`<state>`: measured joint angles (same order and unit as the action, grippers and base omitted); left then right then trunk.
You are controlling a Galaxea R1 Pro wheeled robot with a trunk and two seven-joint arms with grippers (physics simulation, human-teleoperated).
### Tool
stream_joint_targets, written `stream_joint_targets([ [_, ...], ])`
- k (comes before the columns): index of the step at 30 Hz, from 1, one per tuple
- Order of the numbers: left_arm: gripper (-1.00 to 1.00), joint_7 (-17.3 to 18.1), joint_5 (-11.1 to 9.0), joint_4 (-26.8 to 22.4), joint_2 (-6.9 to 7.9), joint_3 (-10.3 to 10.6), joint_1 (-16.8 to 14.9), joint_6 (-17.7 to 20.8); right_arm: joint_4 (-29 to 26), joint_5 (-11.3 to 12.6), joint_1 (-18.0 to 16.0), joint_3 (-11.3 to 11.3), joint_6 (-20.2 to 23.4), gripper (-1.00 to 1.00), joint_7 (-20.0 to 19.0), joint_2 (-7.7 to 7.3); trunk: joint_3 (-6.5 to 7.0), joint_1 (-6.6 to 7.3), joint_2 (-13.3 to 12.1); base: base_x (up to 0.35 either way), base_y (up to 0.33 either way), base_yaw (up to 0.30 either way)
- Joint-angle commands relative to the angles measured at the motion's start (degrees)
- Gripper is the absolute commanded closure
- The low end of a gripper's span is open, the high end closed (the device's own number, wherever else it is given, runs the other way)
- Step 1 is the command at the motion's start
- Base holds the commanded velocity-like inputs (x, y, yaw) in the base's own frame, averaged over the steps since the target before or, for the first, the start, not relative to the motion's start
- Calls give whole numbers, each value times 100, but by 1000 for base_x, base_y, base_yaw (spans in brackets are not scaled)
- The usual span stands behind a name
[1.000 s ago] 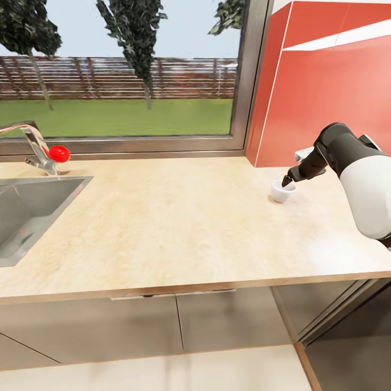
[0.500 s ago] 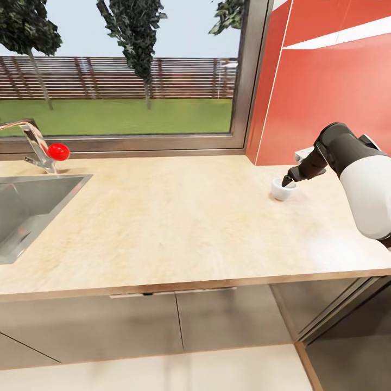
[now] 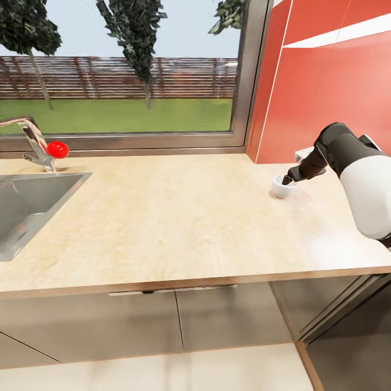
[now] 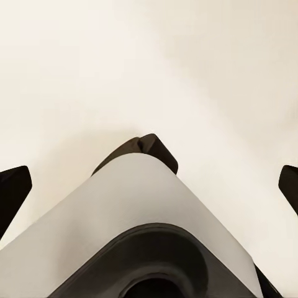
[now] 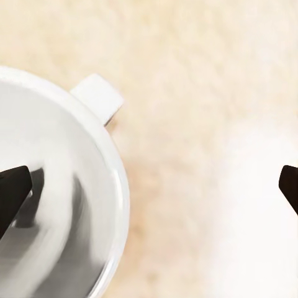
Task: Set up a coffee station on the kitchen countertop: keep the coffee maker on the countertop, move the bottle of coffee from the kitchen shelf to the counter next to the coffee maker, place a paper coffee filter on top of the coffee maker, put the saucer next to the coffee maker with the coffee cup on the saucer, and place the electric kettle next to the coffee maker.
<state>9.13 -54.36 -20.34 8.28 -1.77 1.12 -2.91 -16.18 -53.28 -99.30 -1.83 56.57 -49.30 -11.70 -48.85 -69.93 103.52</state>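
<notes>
The coffee cup (image 3: 283,188) sits upright on the light wood-grain bench (image 3: 179,217), toward its right end, near the red wall panel (image 3: 326,92); its little handle (image 5: 98,99) shows in the right wrist view, sticking out from the rim; no saucer under it, bare bench around it.

Right claw (image 3: 287,180) is at the cup's rim, tips down; right wrist view has one dark fingertip (image 5: 12,191) inside the cup bowl and the other out over bare bench, well apart, so the claw is spread wide and straddles the cup wall without pinching it; judged: either about to close on the rim or just let go, can't tell which.

Left claw (image 4: 149,186): left wrist view gives the two tips at the frame's edges, wide apart, nothing between them; a grey-and-black robot part (image 4: 149,236) below against a pale blank surface.

Farther out: steel sink (image 3: 27,209) at the bench's left end, tap with red knob (image 3: 57,150) behind it, window (image 3: 119,70) onto lawn and fence, grey cabinet fronts (image 3: 179,326) below.

Progress, judged: early; cup is on the bench but not on a saucer; coffee maker, bottle, filter, kettle and saucer all remain to be placed as far as seen.
</notes>
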Motion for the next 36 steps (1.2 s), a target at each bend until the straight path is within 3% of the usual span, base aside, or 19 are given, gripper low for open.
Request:
stream_joint_targets([
  [1,-100,28,-31,-5,-2,-17,2,6,-6,-60,-2,-20,12,-100,-54,1,-4,0,2,0,0,0],
  [9,-100,28,-31,-5,-2,-17,2,7,-7,-60,-2,-20,12,-100,-54,1,-58,-66,122,0,0,0],
  [23,-100,28,-31,-5,-2,-17,2,2,-8,-60,-2,-19,12,-100,-54,5,-58,-66,122,0,0,0],
  [24,-100,28,-31,-5,-2,-17,2,2,-8,-60,-2,-19,12,100,-54,5,-58,-66,122,0,0,0],
  [36,-100,36,-31,-5,-2,-23,2,7,-7,-60,-2,-16,13,100,-54,10,-58,-66,122,0,0,0],
])
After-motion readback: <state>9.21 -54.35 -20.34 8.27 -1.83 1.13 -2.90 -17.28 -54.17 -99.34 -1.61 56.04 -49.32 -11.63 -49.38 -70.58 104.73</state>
